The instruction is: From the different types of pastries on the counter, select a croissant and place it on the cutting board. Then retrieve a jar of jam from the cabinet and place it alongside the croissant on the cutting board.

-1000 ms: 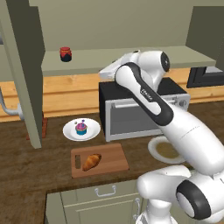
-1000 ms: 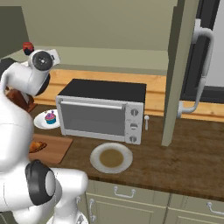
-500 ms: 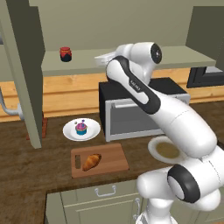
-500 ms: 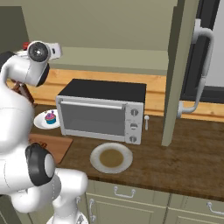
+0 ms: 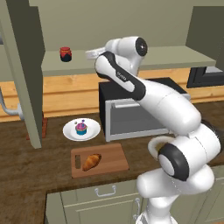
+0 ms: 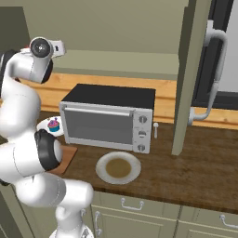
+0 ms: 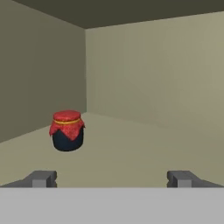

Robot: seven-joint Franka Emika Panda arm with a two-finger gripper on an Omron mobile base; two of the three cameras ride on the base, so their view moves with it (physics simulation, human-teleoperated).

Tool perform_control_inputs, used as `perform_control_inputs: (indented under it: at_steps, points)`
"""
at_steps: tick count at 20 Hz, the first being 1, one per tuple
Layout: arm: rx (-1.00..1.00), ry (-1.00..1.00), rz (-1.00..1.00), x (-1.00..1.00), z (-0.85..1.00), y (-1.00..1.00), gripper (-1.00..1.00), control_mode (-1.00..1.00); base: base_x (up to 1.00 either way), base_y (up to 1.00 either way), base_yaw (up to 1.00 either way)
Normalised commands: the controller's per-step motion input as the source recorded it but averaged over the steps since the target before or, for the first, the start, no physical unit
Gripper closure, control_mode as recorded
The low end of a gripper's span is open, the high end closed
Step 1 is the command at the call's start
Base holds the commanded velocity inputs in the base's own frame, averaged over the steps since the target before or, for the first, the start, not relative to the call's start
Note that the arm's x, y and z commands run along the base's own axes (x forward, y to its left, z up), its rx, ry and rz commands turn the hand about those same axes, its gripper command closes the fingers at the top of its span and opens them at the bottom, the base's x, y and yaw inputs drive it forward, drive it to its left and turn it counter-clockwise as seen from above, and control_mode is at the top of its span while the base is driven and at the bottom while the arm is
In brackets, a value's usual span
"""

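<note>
Standing upright, jam jar [image 7: 67, 130] has its red lid topmost.

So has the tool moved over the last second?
Yes. In the left base view the tool has risen slightly and swung left toward the jam jar, open and not touching it.

No readable text, label, brand or number appears anywhere except the brand name FRANKA on the robot arm. The jam jar [image 7: 67, 130] on the far cabinet shelf carries a plain red cloth cover (no printed label that I can make out). The toaster oven [image 6: 108, 117] has three round knobs on its right; any markings there are perhaps too small to read.
</note>
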Motion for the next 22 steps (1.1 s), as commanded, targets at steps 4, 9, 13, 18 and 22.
perform_control_inputs:
  at_steps: [4, 9, 13, 18, 22]
  points:
    - [0.0, 0.0, 0.0, 0.36, 0.0, 0.4, -1.0, -1.0, 0.0, 0.0, 0.0]
    - [0.0, 0.0, 0.0, 0.2, 0.0, 0.6, -1.0, -1.0, 0.0, 0.0, 0.0]
    - [0.0, 0.0, 0.0, 0.06, 0.0, 0.61, -1.0, -1.0, 0.0, 0.0, 0.0]
    - [0.0, 0.05, 0.0, 0.16, 0.0, 0.29, -1.0, -1.0, 0.0, 0.0, 0.0]
    - [0.0, 0.06, 0.0, 0.11, 0.0, 0.35, -1.0, -1.0, 0.0, 0.0, 0.0]
